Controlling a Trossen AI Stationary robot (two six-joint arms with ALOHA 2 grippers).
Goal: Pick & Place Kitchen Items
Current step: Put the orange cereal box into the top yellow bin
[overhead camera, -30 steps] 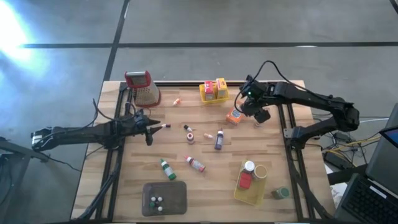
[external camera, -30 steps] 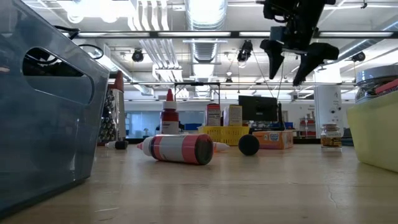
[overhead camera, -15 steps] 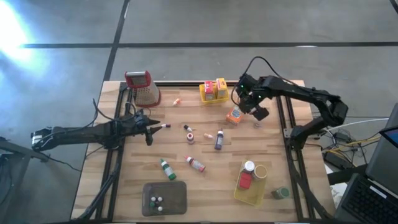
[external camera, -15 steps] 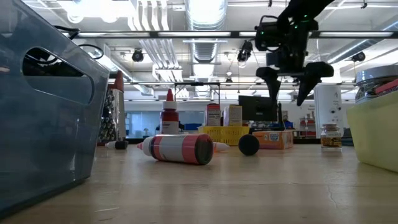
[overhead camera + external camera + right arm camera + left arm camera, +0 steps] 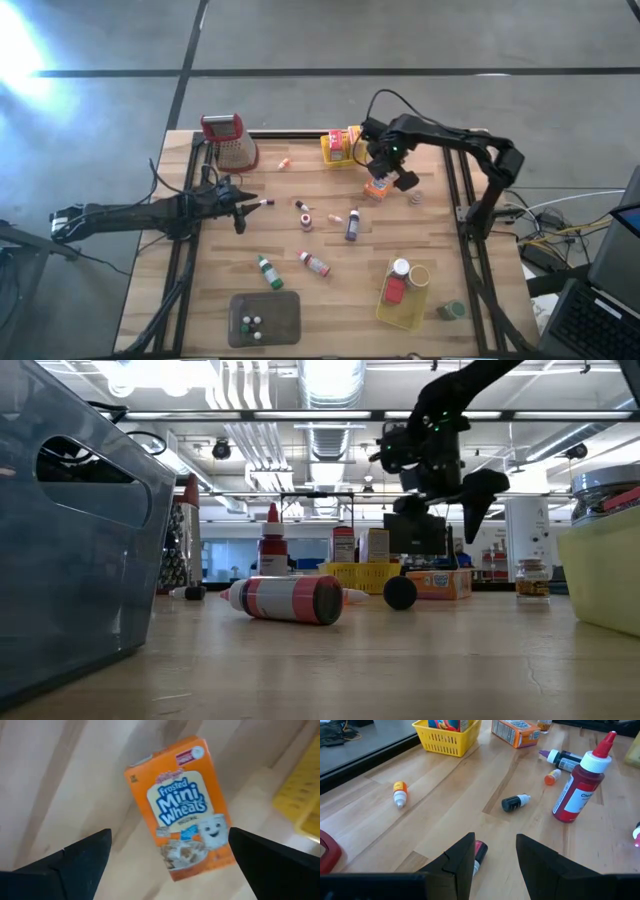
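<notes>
While above the orange box (image 5: 186,811) — right tool (image 5: 388,176) spread wide, bare wood either side.

**Workshop with a grey floor and an open ceiling**

A pale wood-plank surface (image 5: 330,300) stands on a grey concrete floor (image 5: 400,40) crossed by dark lines. Glare brightens one corner of it. Across the room, ceiling ducts (image 5: 335,385), strip lights and a dark monitor (image 5: 415,535) show.
</notes>
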